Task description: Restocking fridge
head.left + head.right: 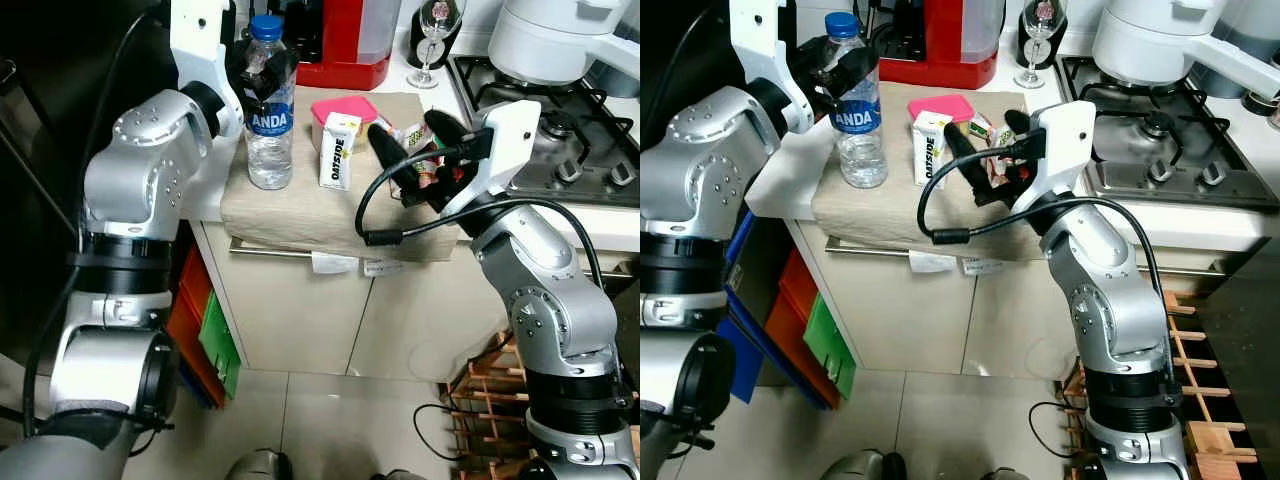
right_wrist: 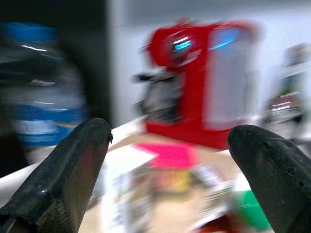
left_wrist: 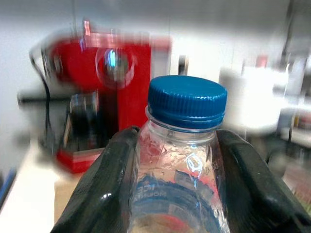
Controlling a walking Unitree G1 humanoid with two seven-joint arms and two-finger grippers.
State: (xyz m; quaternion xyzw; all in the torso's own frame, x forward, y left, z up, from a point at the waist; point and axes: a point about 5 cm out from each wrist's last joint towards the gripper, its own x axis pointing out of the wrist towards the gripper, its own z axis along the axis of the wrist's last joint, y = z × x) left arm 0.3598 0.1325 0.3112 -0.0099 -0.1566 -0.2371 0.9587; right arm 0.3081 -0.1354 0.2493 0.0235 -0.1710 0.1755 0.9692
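Note:
A clear water bottle point(image 1: 270, 125) with a blue cap stands on a beige mat point(image 1: 300, 210) at the counter's left end. My left gripper point(image 1: 262, 70) is shut on the water bottle just under the cap; in the left wrist view both fingers point(image 3: 114, 170) press against its shoulders point(image 3: 187, 160). Right of it stand a white Oatside carton point(image 1: 338, 150) and a pink-lidded box point(image 1: 345, 107). My right gripper point(image 1: 415, 145) hangs open over several snack packets point(image 1: 425, 165) beside the carton, holding nothing, with its fingers point(image 2: 73, 160) wide apart.
A red coffee machine point(image 1: 345, 40) and a wine glass point(image 1: 435, 30) stand at the back of the counter. A gas hob point(image 1: 560, 130) with a white appliance point(image 1: 555, 35) lies to the right. Coloured boards stand low on the left, a wooden rack point(image 1: 490, 400) low on the right.

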